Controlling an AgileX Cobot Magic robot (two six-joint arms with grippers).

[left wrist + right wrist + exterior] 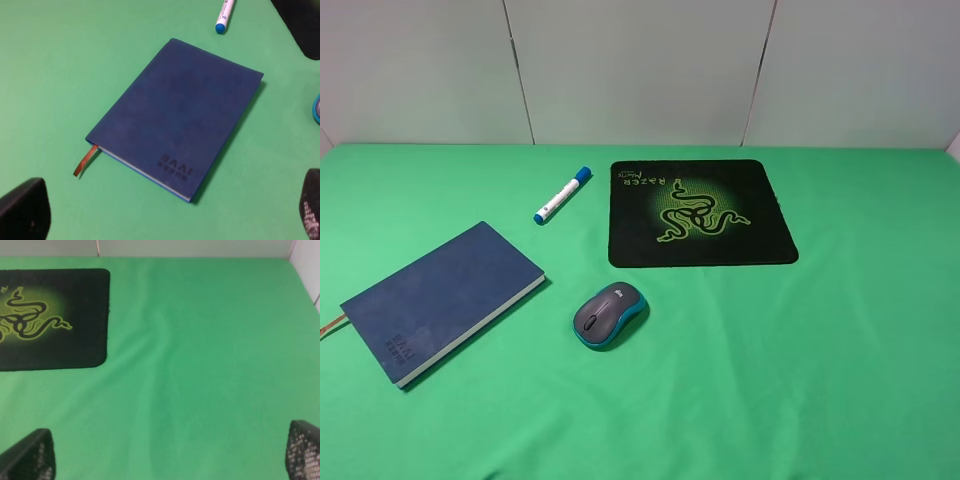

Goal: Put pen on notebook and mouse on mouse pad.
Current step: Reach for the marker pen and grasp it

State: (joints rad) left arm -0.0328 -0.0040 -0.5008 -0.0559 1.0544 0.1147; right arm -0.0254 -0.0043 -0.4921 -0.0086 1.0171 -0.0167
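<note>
The left jaws stand wide apart, gripping nothing, with the notebook (175, 120) lying ahead of them. The right jaws are likewise spread wide over the green desk (840, 350) and hold nothing. In the high view the mouse (610, 314) sits on the desk. The pad (700, 213) lies at its 1 o'clock, apart from it, the pen (562, 196) at 11 o'clock and the notebook at 9 o'clock. The pen rests on the desk, clear of the notebook.
</note>
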